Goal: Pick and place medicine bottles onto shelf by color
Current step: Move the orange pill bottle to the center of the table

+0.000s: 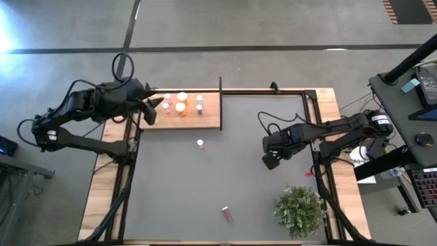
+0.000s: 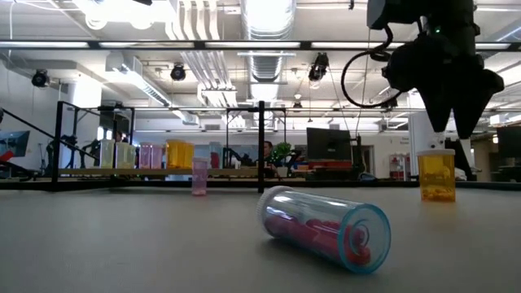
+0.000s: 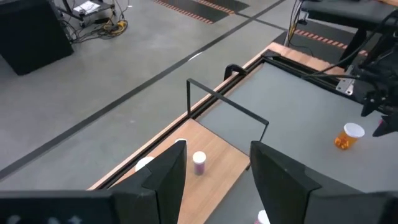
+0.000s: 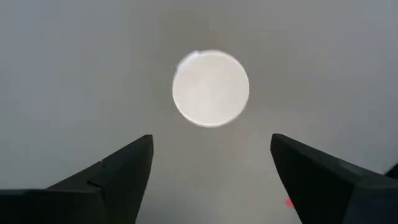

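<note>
low view: toppled clear bottle (image 2: pixel 326 230) holds pink pills.

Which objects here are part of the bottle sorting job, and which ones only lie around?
Part of the job:
- shelf, with bottles standing on it
- orange bottle, upright under the right gripper
- clear bottle, lying on its side
- small upright bottle near the shelf

Only lying around:
- bushy plant

place: lab/workshop | cues: exposed ceiling ducts (image 2: pixel 269 20); monitors (image 2: pixel 327 143); hazard-striped concrete floor (image 3: pixel 205 9)
</note>
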